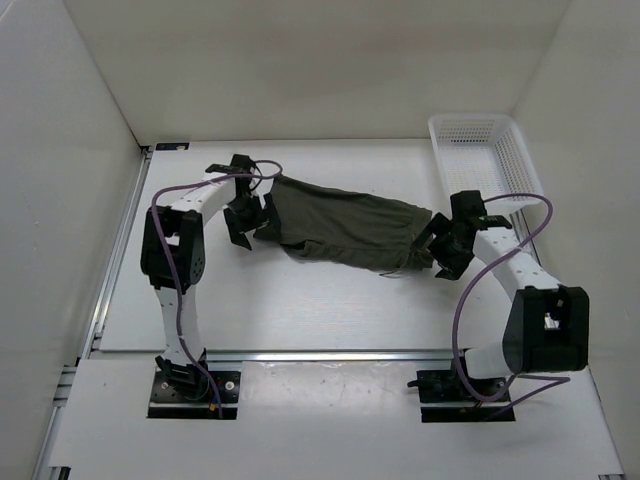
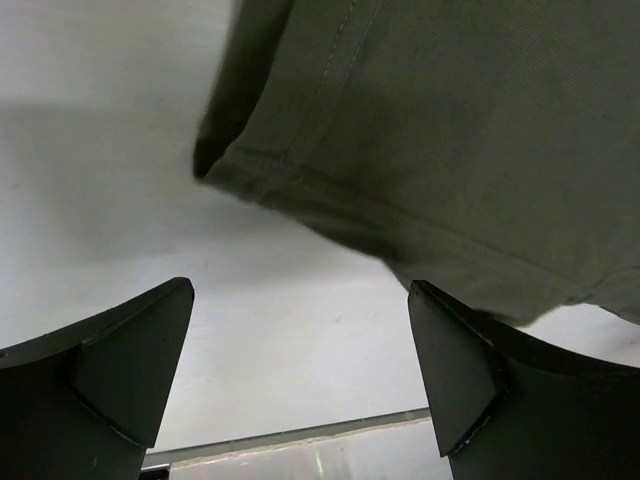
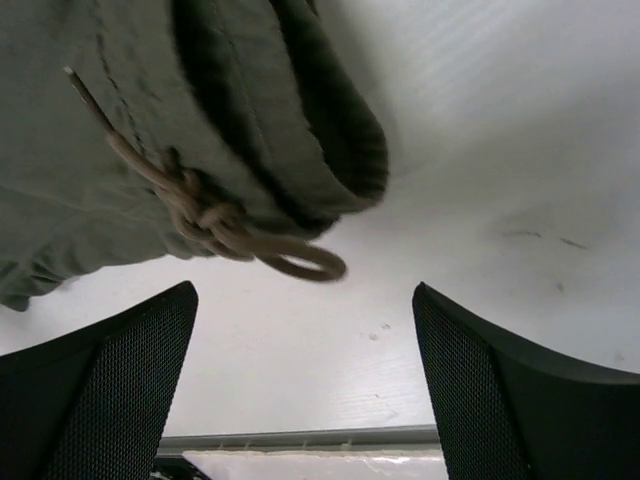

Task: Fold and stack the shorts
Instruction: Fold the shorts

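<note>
The dark olive shorts (image 1: 345, 227) lie spread across the middle of the white table, running left to right. My left gripper (image 1: 247, 222) sits at their left end, open and empty; in the left wrist view a hemmed edge of the shorts (image 2: 430, 130) lies just beyond the open fingers (image 2: 455, 370). My right gripper (image 1: 440, 245) sits at their right end, open and empty; in the right wrist view the waistband (image 3: 290, 110) and the knotted tan drawstring (image 3: 225, 225) lie just ahead of the fingers (image 3: 470, 370).
A white plastic basket (image 1: 482, 160) stands at the back right of the table, just behind the right arm. White walls close in the table on the left, back and right. A metal rail (image 1: 330, 354) runs along the near edge.
</note>
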